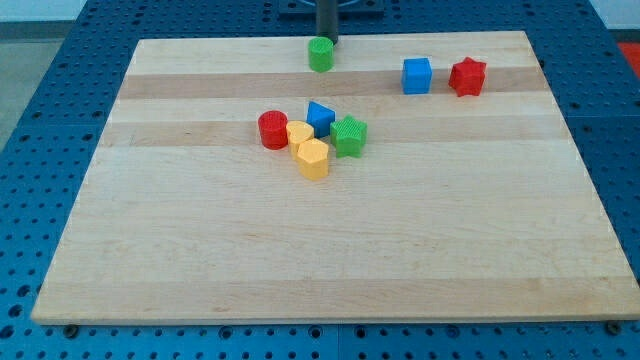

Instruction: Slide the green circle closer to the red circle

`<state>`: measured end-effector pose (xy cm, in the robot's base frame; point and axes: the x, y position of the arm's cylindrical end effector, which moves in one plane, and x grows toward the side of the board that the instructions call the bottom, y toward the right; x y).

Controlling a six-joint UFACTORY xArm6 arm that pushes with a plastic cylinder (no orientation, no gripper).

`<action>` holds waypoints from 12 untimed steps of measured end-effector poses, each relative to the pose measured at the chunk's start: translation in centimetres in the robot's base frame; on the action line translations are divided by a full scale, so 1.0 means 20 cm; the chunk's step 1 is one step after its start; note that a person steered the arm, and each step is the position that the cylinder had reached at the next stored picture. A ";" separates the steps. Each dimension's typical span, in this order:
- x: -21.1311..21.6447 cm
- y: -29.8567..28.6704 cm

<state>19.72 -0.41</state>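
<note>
The green circle [320, 54] sits near the board's top edge, a little left of centre. My tip [328, 41] stands just behind it, at its upper right, touching or nearly touching it. The red circle [272, 130] lies lower and to the left, at the left end of a cluster of blocks in the middle of the board. The two circles are well apart.
Right of the red circle are a yellow heart-like block [299, 133], a yellow hexagon [313, 158], a blue triangular block [320, 117] and a green star [349, 135]. A blue cube [417, 75] and a red star [467, 76] sit at the top right. The wooden board [200, 250] lies on a blue perforated table.
</note>
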 end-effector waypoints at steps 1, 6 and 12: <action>0.00 0.00; 0.38 -0.20; 0.54 -0.05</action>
<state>30.57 -1.36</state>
